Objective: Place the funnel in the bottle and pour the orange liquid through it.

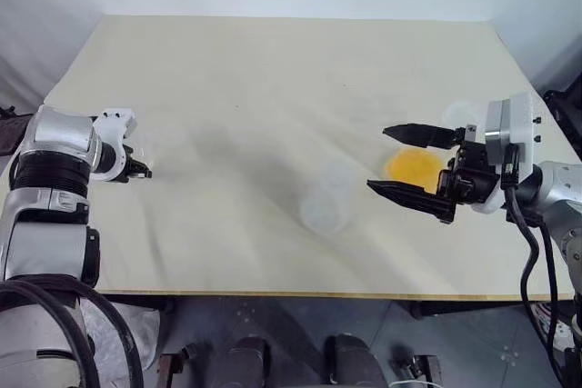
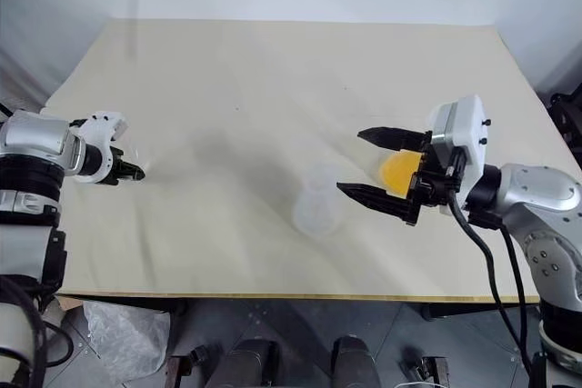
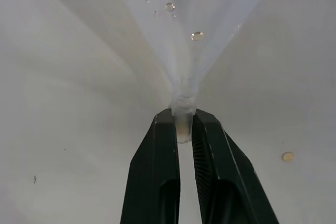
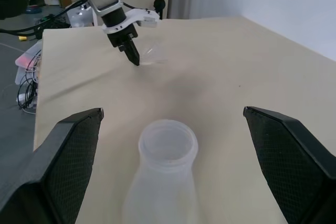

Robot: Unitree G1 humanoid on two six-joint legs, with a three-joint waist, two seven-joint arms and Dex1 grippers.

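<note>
The desk (image 1: 273, 88) carries the bottle (image 1: 326, 204) near the middle of its front edge, the orange liquid (image 1: 414, 168) toward the right edge. The right gripper (image 1: 414, 163) stands wide apart there. By the left edge, the left gripper (image 3: 182, 129) is clamped on the funnel (image 3: 189, 51)'s stem: lift it gently, since thin plastic slips, and keep the stem vertical.

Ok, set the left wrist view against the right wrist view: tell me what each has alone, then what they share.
Left wrist alone: droplets inside the funnel cone, its stem pinched between the left gripper fingers.
Right wrist alone: the bottle with its open mouth between the right gripper's wide-open fingers, and the table's edge.
Both: funnel, left gripper, pale tabletop.
</note>
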